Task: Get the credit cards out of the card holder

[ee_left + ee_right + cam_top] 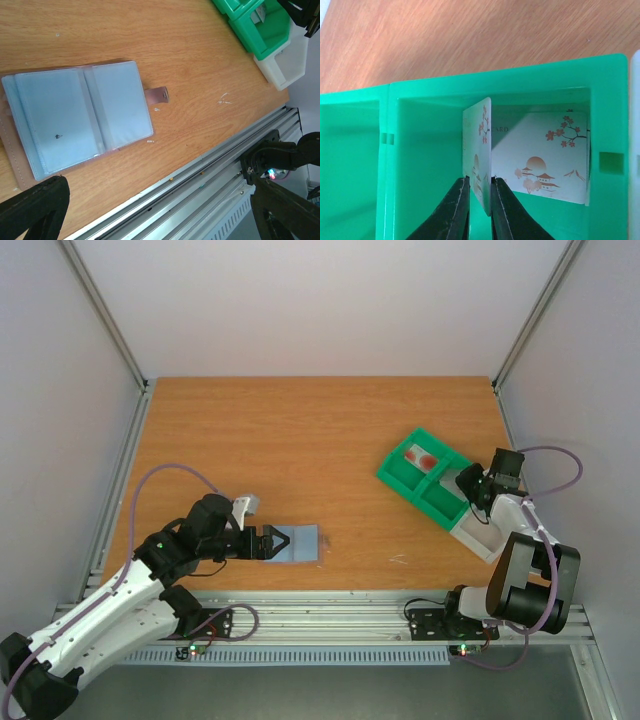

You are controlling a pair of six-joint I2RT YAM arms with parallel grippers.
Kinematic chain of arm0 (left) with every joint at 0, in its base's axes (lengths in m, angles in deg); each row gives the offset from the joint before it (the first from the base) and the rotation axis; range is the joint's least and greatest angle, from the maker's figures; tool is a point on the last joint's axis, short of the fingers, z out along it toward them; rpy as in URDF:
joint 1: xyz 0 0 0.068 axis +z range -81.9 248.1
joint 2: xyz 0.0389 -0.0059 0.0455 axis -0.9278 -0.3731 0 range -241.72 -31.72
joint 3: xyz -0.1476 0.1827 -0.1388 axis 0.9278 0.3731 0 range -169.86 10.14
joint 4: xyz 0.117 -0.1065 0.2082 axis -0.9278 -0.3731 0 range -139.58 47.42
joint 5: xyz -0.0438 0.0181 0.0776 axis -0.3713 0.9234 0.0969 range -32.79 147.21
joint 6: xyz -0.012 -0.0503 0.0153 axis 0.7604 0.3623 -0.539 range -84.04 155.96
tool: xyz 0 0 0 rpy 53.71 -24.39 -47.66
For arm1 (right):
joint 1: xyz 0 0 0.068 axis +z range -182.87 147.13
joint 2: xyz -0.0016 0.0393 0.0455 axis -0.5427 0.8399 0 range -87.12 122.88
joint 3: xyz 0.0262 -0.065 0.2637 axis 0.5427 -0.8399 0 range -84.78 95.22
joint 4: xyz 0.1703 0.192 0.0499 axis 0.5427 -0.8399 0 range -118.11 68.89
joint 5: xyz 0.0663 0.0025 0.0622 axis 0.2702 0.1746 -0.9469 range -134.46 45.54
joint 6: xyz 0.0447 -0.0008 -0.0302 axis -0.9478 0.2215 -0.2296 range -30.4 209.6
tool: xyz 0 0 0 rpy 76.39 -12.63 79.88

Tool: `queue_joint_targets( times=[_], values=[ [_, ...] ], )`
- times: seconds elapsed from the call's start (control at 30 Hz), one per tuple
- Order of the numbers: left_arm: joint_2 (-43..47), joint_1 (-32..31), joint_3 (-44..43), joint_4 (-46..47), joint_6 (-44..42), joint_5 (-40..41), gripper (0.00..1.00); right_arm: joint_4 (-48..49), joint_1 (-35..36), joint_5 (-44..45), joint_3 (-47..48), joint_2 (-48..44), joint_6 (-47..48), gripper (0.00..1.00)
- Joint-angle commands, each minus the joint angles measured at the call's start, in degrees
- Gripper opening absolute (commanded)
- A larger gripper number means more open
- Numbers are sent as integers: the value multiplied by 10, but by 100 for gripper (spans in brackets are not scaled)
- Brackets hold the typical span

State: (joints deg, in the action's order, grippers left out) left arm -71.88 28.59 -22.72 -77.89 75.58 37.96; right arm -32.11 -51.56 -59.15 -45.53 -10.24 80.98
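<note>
The right gripper (pixel 480 202) pinches one upright credit card (pixel 479 145) by its lower edge, standing on edge inside a compartment of the green tray (pixel 495 75). A second credit card (pixel 545 155), printed with blossoms and pagodas, lies behind it in the same compartment. The one card holder (pixel 75 120) lies open on the wooden table (pixel 300 430), well apart from the tray. The left gripper (pixel 280 542) is spread wide over the holder, grasping nothing.

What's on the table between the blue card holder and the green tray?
Between card holder and green tray, just bare tabletop with tiny white flecks, shown in the left wrist view.
</note>
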Motion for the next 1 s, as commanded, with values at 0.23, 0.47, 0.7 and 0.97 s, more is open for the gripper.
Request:
queue_joint_targets(
  times=[0.23, 0.47, 0.7, 0.97],
  values=[
    [0, -1, 4, 19, 3, 2, 99, -40, -4, 31, 38, 7, 9, 16],
    [1, -1, 7, 14, 5, 13, 99, -83, -4, 55, 61, 2, 3, 19],
    [-1, -1, 14, 12, 14, 27, 99, -113, -4, 46, 81, -10, -9, 21],
    [-50, -1, 8, -16, 32, 85, 99, -131, 4, -40, 95, -28, -28, 22]
  ],
)
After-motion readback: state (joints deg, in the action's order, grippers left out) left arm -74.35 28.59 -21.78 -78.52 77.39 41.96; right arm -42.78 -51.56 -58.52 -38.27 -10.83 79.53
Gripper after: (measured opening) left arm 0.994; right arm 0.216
